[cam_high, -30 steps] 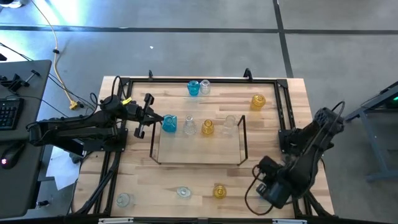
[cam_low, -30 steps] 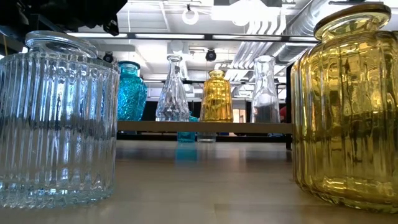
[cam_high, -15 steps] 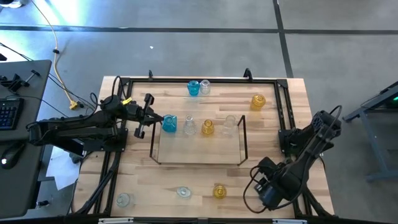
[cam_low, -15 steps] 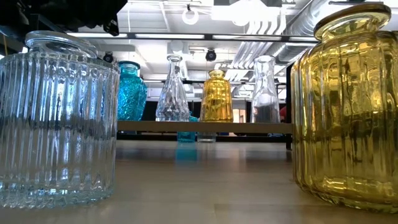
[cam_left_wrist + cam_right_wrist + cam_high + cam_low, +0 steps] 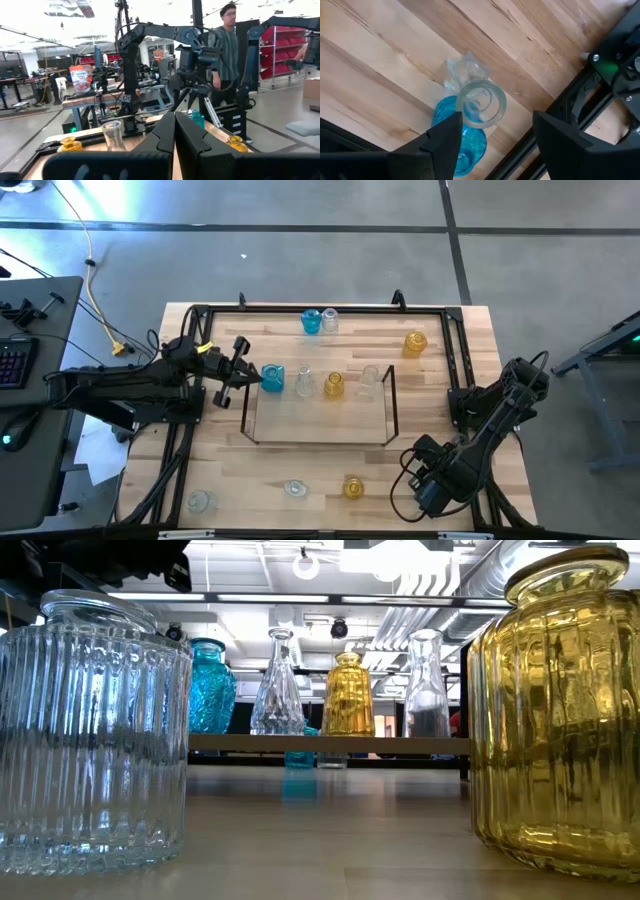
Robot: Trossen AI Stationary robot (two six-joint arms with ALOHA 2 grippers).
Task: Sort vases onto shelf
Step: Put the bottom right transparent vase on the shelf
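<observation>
The shelf (image 5: 320, 408) bears a far-edge row of vases: blue (image 5: 272, 378), clear (image 5: 305, 383), amber (image 5: 334, 385) and clear (image 5: 368, 380). My left gripper (image 5: 250, 374) is shut and level, just off the shelf's left end beside the blue one. Near the table's right front corner my right gripper (image 5: 497, 122) points down, open. A clear vase with a pale mouth ring (image 5: 481, 104) stands beside a blue one on the table below it, the mouth between the fingers, nearer one of them. In the high view the gripper (image 5: 432, 492) hides this vase.
Loose vases stand at the far edge, blue (image 5: 310, 321) and clear (image 5: 329, 318), with amber (image 5: 415, 343) far right. Along the near edge are clear (image 5: 200, 501), clear (image 5: 294, 489) and amber (image 5: 352, 487). A black frame (image 5: 456, 370) edges the table. A person (image 5: 227, 45) stands beyond it.
My right gripper has sunk a little toward the table at the right front corner, still pointing down. The vases on the shelf and table have kept their places.
</observation>
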